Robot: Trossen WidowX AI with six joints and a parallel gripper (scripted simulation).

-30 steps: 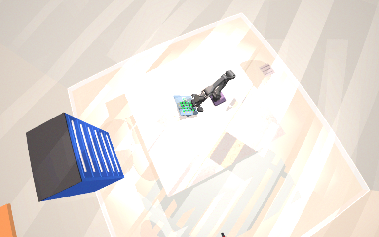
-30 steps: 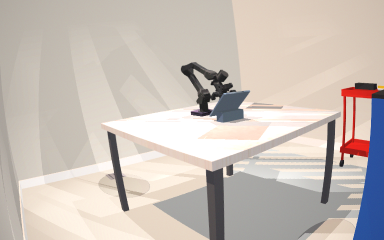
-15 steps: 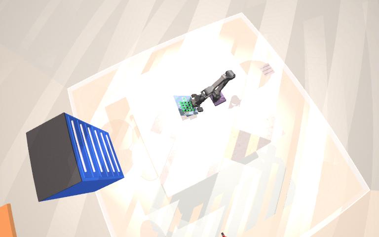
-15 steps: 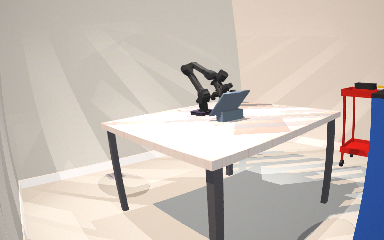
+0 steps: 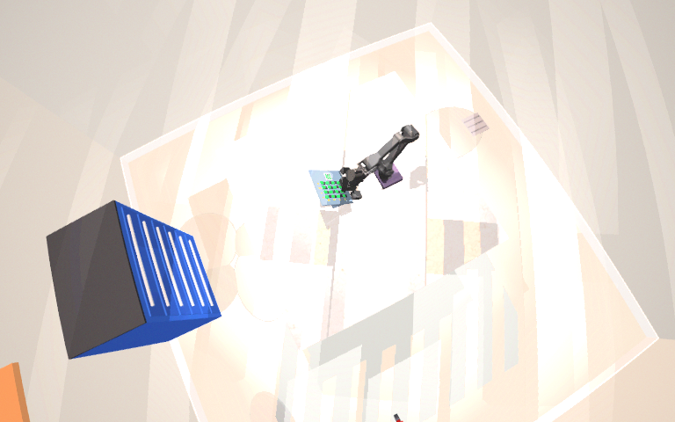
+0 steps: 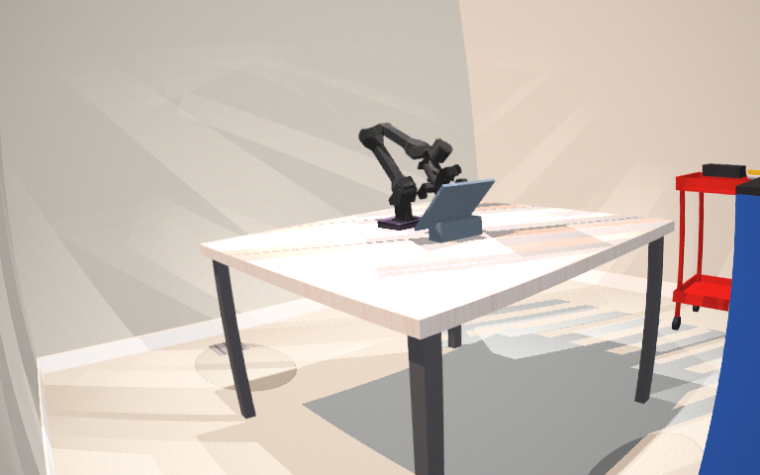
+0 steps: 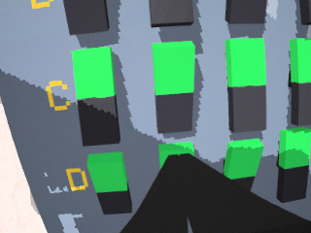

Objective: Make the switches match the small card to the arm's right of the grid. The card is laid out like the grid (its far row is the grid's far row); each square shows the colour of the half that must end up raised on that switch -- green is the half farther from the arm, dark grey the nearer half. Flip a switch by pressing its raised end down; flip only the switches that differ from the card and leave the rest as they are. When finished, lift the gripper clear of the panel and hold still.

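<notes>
The blue-grey switch panel (image 5: 315,179) (image 6: 454,202) (image 7: 135,116) stands tilted on the table, with rocker switches in green and dark grey halves. The small card (image 5: 328,176) sits at the panel's edge. In the wrist view the rows are marked B, C and D. My gripper (image 7: 178,163) (image 5: 355,194) is shut and empty, and its tip sits right at the green half of the second switch in row D (image 7: 175,150), covering its lower part. I cannot tell whether it touches. The first switch in row D (image 7: 109,182) and the second in row C (image 7: 174,84) are uncovered.
The arm's purple base (image 5: 389,177) (image 6: 396,223) stands just behind the panel. A large blue crate (image 5: 134,278) and a red cart (image 6: 703,235) stand off the table (image 6: 426,291), far from the arm.
</notes>
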